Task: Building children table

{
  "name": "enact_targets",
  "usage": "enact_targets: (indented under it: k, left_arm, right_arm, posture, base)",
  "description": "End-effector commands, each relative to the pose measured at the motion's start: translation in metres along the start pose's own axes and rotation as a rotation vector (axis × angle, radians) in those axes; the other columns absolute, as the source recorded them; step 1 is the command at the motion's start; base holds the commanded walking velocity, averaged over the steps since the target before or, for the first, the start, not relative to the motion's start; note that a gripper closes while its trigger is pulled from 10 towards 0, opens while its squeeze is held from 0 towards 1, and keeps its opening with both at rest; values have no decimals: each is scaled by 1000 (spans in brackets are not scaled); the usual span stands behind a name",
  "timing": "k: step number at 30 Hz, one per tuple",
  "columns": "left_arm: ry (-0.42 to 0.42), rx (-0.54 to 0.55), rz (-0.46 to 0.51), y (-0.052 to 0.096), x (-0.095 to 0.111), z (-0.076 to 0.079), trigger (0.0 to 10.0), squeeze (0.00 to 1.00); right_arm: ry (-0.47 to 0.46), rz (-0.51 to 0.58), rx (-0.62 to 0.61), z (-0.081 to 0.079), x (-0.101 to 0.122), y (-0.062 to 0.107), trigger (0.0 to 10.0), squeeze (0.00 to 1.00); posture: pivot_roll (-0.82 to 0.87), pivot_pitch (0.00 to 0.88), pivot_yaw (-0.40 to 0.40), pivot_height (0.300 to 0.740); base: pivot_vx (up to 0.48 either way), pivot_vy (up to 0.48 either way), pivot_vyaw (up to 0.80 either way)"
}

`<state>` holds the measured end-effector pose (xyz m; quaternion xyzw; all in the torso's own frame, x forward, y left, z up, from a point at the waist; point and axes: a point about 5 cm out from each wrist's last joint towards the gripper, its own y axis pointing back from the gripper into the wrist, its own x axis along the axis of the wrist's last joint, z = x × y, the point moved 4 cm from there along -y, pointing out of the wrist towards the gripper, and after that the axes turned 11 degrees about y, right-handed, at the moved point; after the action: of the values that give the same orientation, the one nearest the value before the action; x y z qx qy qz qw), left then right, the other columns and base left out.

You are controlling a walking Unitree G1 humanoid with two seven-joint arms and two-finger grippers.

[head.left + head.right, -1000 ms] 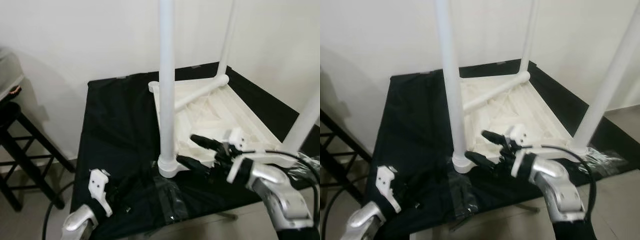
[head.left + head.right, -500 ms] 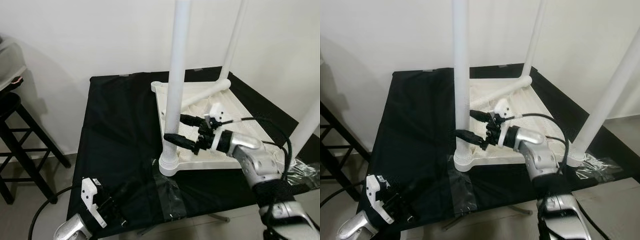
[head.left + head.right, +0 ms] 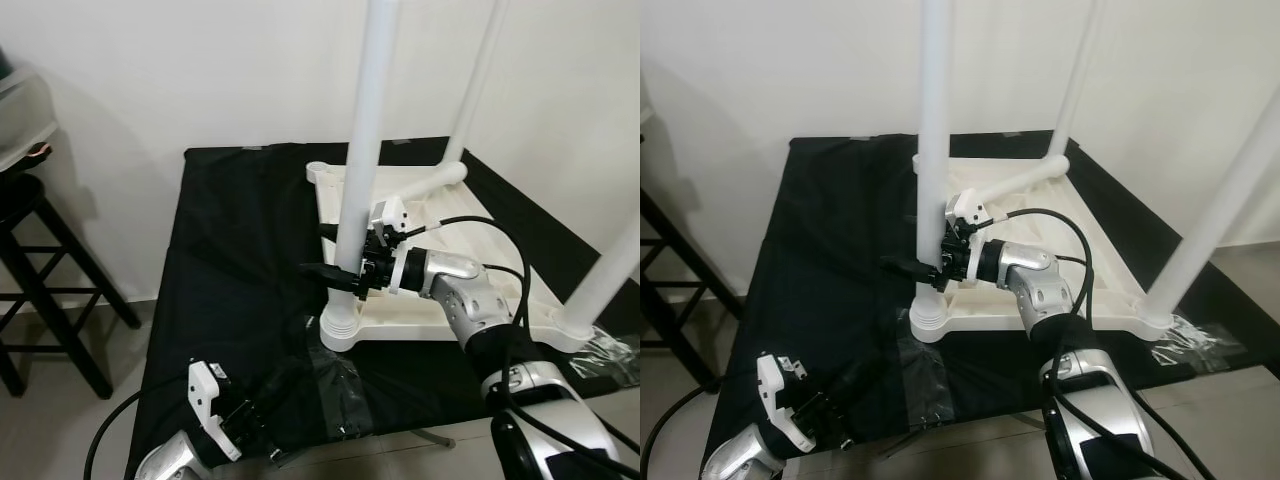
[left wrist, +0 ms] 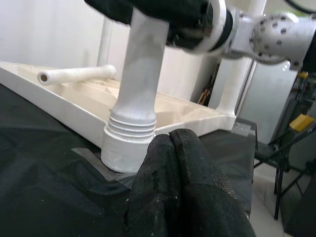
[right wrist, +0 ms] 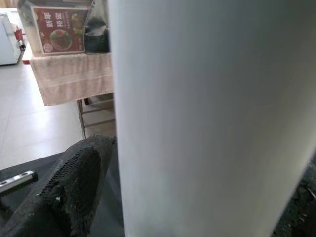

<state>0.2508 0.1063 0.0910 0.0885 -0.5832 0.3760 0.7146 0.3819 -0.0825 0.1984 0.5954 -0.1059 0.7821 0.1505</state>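
Note:
A white children's table (image 3: 450,312) lies upside down on a black-covered table (image 3: 240,260). Three legs stand upright: the near-left leg (image 3: 365,150), a far leg (image 3: 478,80) and a right leg (image 3: 610,270). A loose leg (image 3: 425,185) lies across the underside. My right gripper (image 3: 325,250) is open around the near-left leg, a little above its ribbed collar (image 3: 340,328), one finger (image 5: 74,187) on each side. My left gripper (image 4: 170,140) is shut on nothing, low over the cloth just in front of that collar (image 4: 129,148).
A black stool (image 3: 18,190) stands to the left of the table. Clear plastic wrap (image 3: 610,355) lies at the right front corner, and a shiny taped patch (image 3: 340,400) sits on the cloth near the front edge. A white wall is close behind.
The view has shifted. My right gripper has reached left across the tabletop and now straddles the near-left leg. My left arm stays low by the front edge.

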Motion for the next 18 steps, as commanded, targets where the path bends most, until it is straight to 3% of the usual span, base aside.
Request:
enact_targets:
  k: [1, 2, 4, 5, 14, 17, 18]
  left_arm:
    - [26, 4, 9, 1, -2, 0, 10000, 0]
    - [30, 8, 18, 0, -1, 0, 10000, 0]
    - [32, 10, 23, -1, -1, 0, 10000, 0]
    - [36, 5, 24, -1, -2, 1, 10000, 0]
    - [40, -13, 11, -2, -6, 3, 10000, 0]
    - [56, -19, 7, -2, -7, 5, 10000, 0]
    - [64, -21, 6, -1, -7, 5, 10000, 0]
  right_arm:
    - [20, -3, 20, 2, 4, -3, 9529, 0]
    - [22, 0, 27, 3, 6, -3, 4902, 0]
    - [23, 1, 32, 4, 7, -2, 4902, 0]
    - [25, 5, 33, 5, 8, -2, 0, 0]
    - [29, -2, 20, 9, 5, 5, 0, 0]
    - [19, -63, -80, 6, -16, 18, 0, 0]
    - [4, -98, -136, -3, -30, 19, 0, 0]
  posture:
    - [113, 0, -86, 740]
    - [108, 0, -89, 740]
    - [107, 0, -88, 740]
    - [104, 0, -88, 740]
    - [97, 0, -85, 740]
    - [74, 0, -79, 740]
    - [66, 0, -79, 740]
  base:
    - [0, 0, 0]
    - [0, 0, 0]
    - [0, 0, 0]
    - [0, 0, 0]
    - [0, 0, 0]
    - [0, 0, 0]
    - [0, 0, 0]
